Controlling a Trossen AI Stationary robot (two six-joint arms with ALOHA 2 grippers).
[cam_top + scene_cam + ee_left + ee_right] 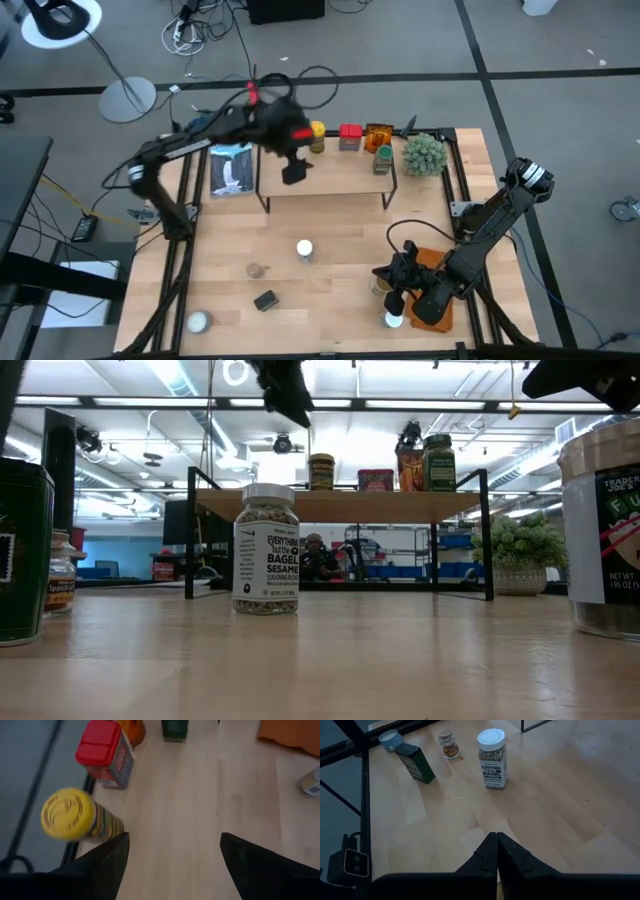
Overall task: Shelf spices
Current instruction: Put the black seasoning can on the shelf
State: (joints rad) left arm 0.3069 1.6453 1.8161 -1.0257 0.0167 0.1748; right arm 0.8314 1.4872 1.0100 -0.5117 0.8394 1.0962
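Left hand [293, 170] wide open, empty, above shelf [330, 172], yellow-lid jar [75, 816] just beside finger. Right hand [496, 851] closed, empty, low over desk [330, 275]; bagel-seasoning jar [491, 758] ahead. Advice: open before approach, grip jar mid-body, keep upright.

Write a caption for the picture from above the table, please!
Left gripper hovers open over the shelf by the yellow-lidded jar, while the right gripper waits near the orange cloth.
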